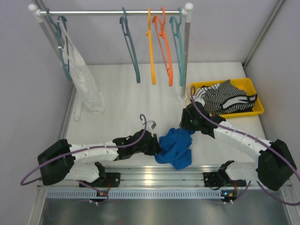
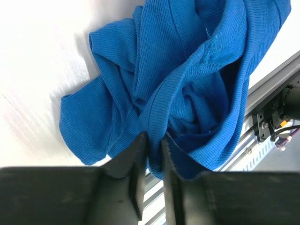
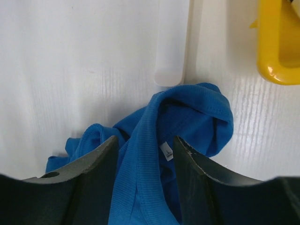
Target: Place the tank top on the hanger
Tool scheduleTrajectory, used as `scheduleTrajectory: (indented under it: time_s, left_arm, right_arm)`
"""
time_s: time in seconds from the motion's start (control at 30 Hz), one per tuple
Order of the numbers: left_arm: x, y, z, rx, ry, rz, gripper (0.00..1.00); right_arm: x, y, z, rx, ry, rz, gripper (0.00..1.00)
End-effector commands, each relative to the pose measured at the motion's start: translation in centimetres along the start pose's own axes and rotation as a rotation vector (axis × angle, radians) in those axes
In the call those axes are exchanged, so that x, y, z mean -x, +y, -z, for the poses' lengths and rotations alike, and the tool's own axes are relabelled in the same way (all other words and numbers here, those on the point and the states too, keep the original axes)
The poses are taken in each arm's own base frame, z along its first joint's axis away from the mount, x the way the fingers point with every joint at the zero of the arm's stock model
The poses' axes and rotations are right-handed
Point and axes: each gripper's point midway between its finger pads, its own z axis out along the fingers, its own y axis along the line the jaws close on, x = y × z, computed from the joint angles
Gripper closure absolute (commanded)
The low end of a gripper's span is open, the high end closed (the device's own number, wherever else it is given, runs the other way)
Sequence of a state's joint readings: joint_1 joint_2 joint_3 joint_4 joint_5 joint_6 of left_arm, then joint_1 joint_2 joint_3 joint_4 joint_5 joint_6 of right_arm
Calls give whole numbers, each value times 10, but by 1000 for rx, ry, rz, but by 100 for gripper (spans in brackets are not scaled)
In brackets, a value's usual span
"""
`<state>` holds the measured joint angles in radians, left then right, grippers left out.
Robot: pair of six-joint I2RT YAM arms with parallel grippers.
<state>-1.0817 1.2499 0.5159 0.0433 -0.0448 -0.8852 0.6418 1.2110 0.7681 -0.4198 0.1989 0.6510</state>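
White tabletop [image 1: 117,98], grey walls [image 1: 225,33]; hanger [image 1: 132,51] on rail [image 1: 93,12] at 12 o'clock. Bunched tank top [image 1: 176,147] at 6 o'clock, straps indistinguishable; left gripper [image 2: 153,138] clamped on it; right gripper [image 3: 145,139] half open, closing on it.

My right gripper [image 3: 145,140], fingers half open, frames the crumpled tank top [image 3: 197,110] on the white table [image 3: 70,70], yellow tray [image 3: 274,47] nearby.

White arm links [image 1: 89,151], black joints [image 1: 56,160], purple cables [image 1: 24,177].
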Motion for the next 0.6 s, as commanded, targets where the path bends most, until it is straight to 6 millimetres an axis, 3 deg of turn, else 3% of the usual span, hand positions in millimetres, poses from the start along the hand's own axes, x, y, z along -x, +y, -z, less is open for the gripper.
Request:
scheduleTrajectory:
  time_s: [0.0,0.17,0.33,0.43,0.5,0.53,0.57]
  left_arm:
    - [12,-15,0,-28,-22,-20,80]
    - [12,-13,1,-20,-24,-34,100]
    - [25,-11,16,22,-59,-62,100]
    - [48,-11,38,78,-133,-94,100]
    - [78,-20,60,91,-235,-109,100]
    - [81,-17,69,118,-243,-119,100]
    - [98,-19,82,136,-311,-128,100]
  right_arm:
    - [24,22,-8,81,-52,-11,50]
    - [22,13,-19,43,-49,-2,57]
    - [35,6,-8,16,-87,-1,99]
    - [53,9,19,39,-143,-12,100]
    - [75,19,52,110,-234,-45,100]
    - [81,24,65,144,-255,-52,100]
    - [92,30,89,197,-311,-67,100]
